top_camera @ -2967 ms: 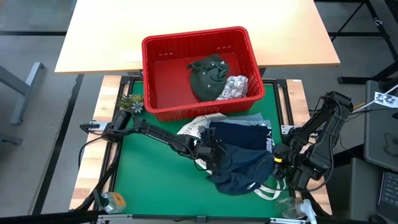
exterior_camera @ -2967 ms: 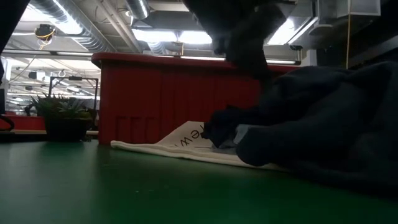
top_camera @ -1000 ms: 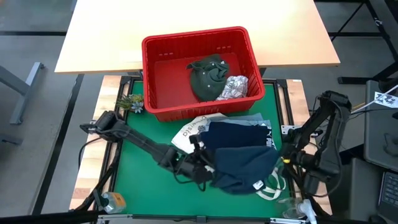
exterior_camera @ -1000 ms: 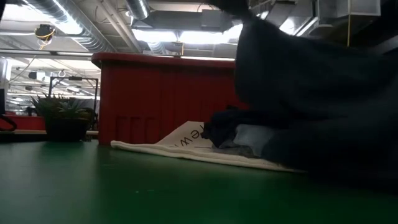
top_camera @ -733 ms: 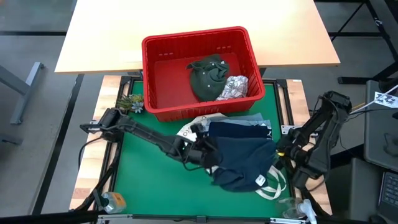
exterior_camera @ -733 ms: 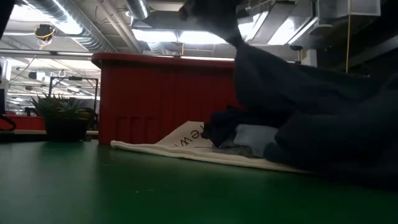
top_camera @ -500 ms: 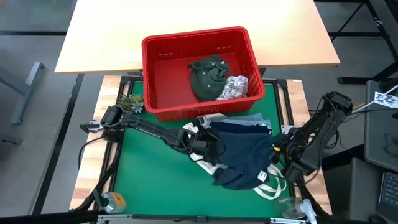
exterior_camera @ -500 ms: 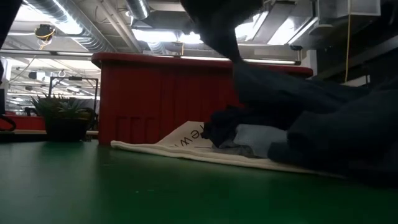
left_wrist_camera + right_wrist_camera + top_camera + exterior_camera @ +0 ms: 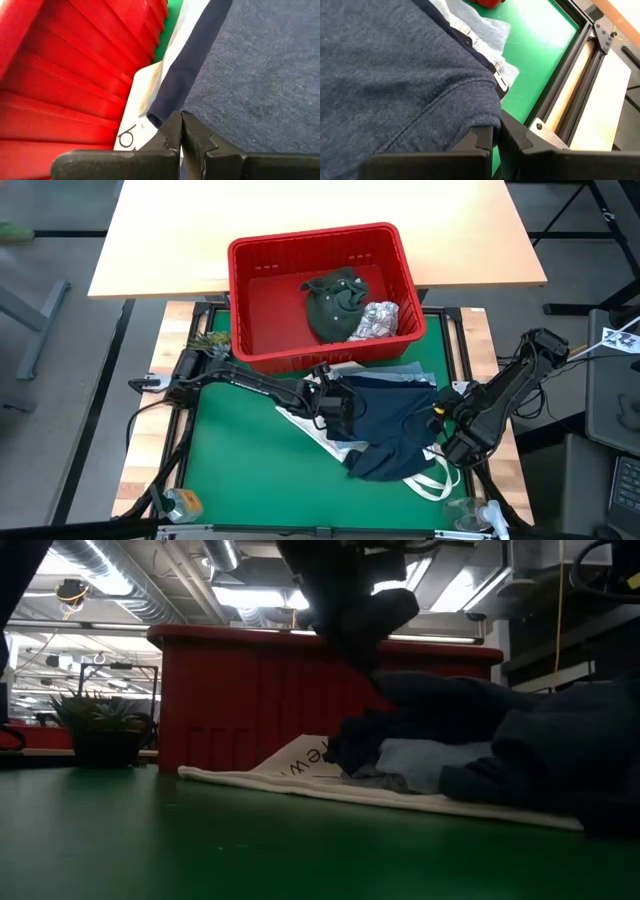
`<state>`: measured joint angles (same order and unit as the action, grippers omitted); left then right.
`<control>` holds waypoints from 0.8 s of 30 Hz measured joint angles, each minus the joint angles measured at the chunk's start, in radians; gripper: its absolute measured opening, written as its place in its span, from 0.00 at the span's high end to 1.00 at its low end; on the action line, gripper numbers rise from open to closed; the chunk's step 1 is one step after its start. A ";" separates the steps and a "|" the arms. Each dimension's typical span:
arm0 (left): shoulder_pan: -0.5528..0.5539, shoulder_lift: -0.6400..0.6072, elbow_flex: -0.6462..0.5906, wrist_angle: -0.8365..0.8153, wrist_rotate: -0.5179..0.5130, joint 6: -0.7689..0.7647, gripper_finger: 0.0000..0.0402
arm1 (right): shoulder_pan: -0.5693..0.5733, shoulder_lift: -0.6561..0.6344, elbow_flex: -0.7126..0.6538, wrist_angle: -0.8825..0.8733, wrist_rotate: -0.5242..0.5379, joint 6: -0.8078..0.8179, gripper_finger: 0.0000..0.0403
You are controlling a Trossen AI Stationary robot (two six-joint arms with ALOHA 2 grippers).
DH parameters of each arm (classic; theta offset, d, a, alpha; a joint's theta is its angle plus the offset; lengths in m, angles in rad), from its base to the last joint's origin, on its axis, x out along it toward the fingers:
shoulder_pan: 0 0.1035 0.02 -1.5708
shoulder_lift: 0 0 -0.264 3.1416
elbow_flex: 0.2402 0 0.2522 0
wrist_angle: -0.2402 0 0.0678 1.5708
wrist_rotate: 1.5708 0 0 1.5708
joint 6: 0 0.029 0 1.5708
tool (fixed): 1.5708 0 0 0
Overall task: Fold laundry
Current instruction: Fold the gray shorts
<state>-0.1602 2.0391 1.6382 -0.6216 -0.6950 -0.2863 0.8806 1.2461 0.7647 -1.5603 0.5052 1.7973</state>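
Both grippers are pinched tight on the navy garment [image 9: 385, 428]: left gripper [image 9: 330, 402] on its left edge, right gripper [image 9: 445, 410] on its right edge, near the table's [image 9: 230, 470] right side, just in front of the basket [image 9: 262, 310].

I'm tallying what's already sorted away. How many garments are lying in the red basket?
2. A dark olive green garment lies mid-basket, and a white leaf-print garment is bunched beside it against the basket's front-right wall. Anything beneath them would be hidden.
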 joint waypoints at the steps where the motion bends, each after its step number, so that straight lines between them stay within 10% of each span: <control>1: 0.003 0.004 0.000 0.000 0.001 0.000 1.00 | 0.000 0.000 0.000 0.000 0.000 0.000 0.97; 11: 0.019 0.006 0.000 0.001 0.022 -0.045 0.99 | 0.002 0.000 0.000 0.002 -0.001 0.000 0.96; 24: 0.020 -0.001 0.000 0.000 0.080 -0.047 0.68 | 0.002 -0.002 0.000 0.049 -0.041 0.000 0.74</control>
<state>-0.1398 2.0385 1.6382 -0.6216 -0.6155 -0.3328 0.8829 1.2444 0.7647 -1.5112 0.4642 1.7969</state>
